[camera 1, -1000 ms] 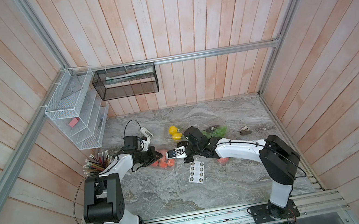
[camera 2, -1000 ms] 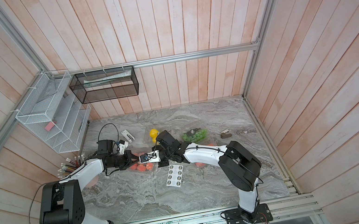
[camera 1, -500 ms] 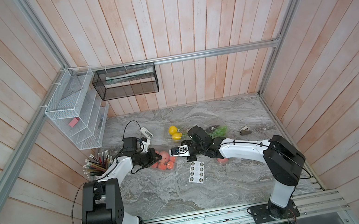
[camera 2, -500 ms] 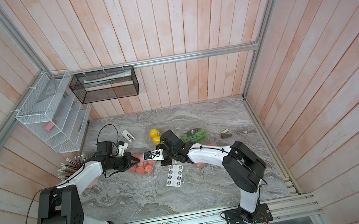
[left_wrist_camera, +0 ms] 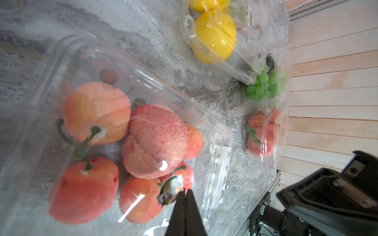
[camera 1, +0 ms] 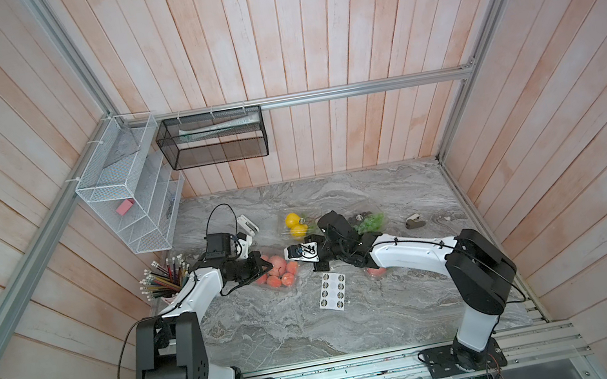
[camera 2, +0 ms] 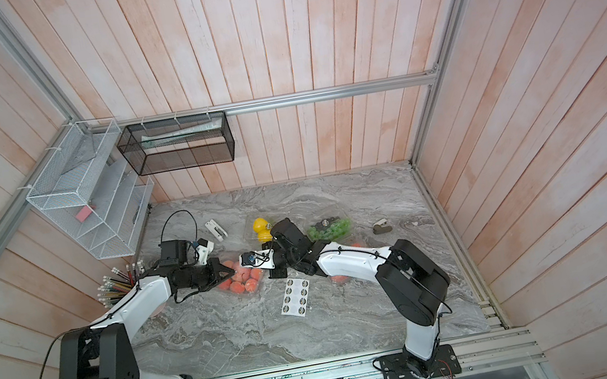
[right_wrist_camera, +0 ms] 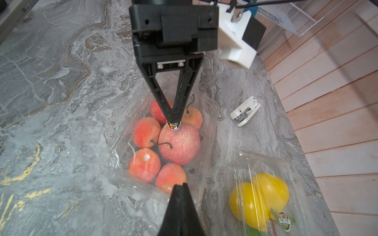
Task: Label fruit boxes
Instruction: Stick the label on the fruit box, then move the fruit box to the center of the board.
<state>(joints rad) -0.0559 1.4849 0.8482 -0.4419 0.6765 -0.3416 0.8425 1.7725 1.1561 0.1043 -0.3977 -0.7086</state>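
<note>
The fruit boxes are clear clamshells: red-orange fruit, yellow fruit, green grapes, and one more with red-orange fruit partly under my right arm. My left gripper is shut on the edge of a small round sticker, held against the lid of the first red-orange box. My right gripper is shut and empty above that box's edge nearest the yellow fruit.
A white sticker sheet lies flat in front of the boxes. A white stapler lies behind the red-orange box. A pencil cup stands at the left edge, and a small brown object lies at the right. Wire racks hang on the wall.
My right arm has shifted slightly to the right. My left gripper stays over the red-orange box with the sticker at its tips.
</note>
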